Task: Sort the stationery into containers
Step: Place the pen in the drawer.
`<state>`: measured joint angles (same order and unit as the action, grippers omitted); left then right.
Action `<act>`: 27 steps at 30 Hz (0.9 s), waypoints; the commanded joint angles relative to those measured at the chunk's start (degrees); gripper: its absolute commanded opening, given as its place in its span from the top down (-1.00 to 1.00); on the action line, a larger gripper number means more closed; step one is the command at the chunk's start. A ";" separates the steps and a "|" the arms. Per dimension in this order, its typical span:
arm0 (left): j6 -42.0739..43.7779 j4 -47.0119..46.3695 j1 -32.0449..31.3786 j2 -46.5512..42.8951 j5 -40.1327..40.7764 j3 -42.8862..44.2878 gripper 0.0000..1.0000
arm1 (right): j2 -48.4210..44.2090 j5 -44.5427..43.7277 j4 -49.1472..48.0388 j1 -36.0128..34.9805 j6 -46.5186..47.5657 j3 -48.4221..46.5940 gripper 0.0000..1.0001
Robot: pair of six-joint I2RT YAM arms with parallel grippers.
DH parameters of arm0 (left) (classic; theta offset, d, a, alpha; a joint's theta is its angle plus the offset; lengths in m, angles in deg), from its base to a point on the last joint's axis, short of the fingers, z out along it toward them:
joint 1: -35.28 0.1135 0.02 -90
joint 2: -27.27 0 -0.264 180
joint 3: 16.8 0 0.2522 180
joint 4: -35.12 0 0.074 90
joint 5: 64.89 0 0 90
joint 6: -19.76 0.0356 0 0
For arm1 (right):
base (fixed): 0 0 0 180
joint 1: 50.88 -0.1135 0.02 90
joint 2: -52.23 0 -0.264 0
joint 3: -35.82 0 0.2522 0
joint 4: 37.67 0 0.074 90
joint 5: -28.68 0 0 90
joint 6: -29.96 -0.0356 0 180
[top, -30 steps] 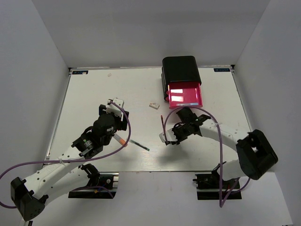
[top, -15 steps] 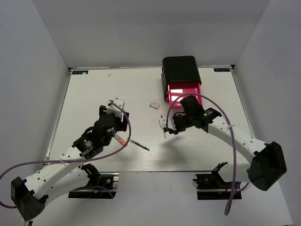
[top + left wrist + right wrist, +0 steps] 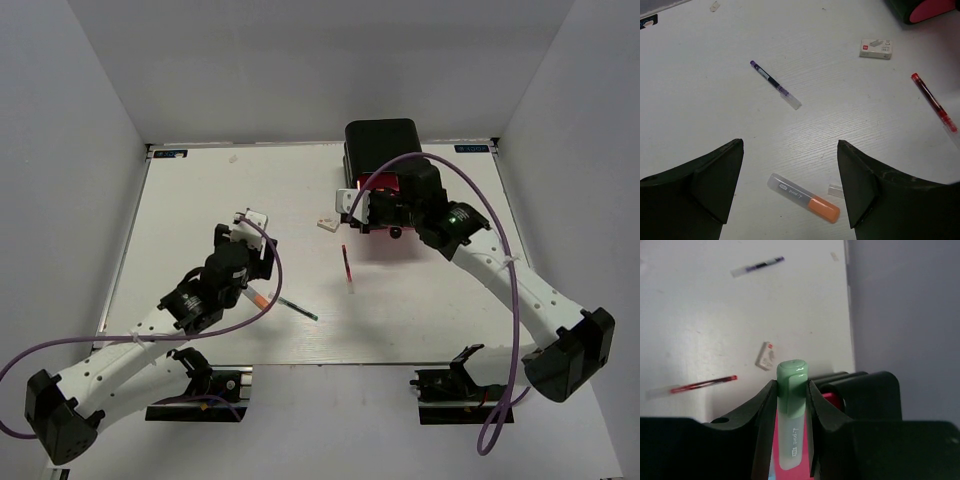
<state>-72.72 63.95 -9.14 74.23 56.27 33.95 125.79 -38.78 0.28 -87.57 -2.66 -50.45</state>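
**Over the pink-red drawer (image 3: 935, 10), your right claw (image 3: 792, 390) has the pale green marker (image 3: 792, 371)**

On your left side, the left claw (image 3: 789, 150) hangs wide open over the bench (image 3: 190, 190) and holds nothing. The grey orange-capped pen (image 3: 804, 198) lies under it, with the dark teal pen (image 3: 298, 308) near. Next come the tiny white block (image 3: 327, 223) and the thin red pen (image 3: 347, 264), both loose on the bench. Your right claw is squeezed on the marker, above the pulled-out drawer of the black case (image 3: 380, 140).

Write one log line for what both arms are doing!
right fingers: shut on pale green marker tube, above open pink-red drawer | left fingers: open, above grey orange-capped pen | thin red pen: on white table
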 commanded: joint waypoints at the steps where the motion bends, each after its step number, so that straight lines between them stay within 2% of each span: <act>1: -2.25 0.31 0.13 -0.20 0.49 -0.08 -0.71 | 1.67 -9.07 -9.11 1.44 0.78 3.40 0.89; 5: -10.33 3.55 0.13 -1.78 -1.71 0.54 -0.71 | 3.52 -12.43 -15.13 3.73 1.94 7.99 0.86; 7: -17.88 6.98 0.13 -3.10 -1.71 1.06 -0.73 | 4.66 -12.35 -16.53 5.40 1.77 9.14 0.86; 12: -32.12 18.55 0.13 -3.20 -1.10 2.28 -0.73 | 7.03 -11.82 -17.42 8.03 2.20 9.49 0.66; 15: -39.95 23.76 0.13 -1.53 -1.10 4.57 -0.73 | 7.39 -11.56 -17.77 9.35 2.03 9.49 0.02; 18: -47.32 28.69 0.13 -0.38 -1.10 5.19 -0.73 | 6.51 -10.94 -18.03 9.96 1.07 9.49 -0.81; 23: -53.14 31.59 0.13 0.85 -2.50 5.19 -0.73 | 1.43 -9.19 -19.08 10.76 -4.71 10.80 -0.81; 25: -56.04 32.82 0.13 1.47 -2.50 4.67 -0.73 | -2.43 -8.75 -22.94 10.58 -7.01 13.00 -0.81; 26: -57.10 33.44 0.13 2.08 -2.50 4.67 -0.73 | -5.24 -8.92 -23.56 10.67 -12.94 13.97 -0.81; 27: -58.33 33.45 0.13 2.08 -2.50 3.80 -0.73 | -6.57 -10.05 -29.49 10.85 -15.96 16.93 -0.81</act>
<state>-123.80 94.07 -9.12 75.98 53.97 37.10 126.03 -49.20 -18.74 -77.12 -8.45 -36.29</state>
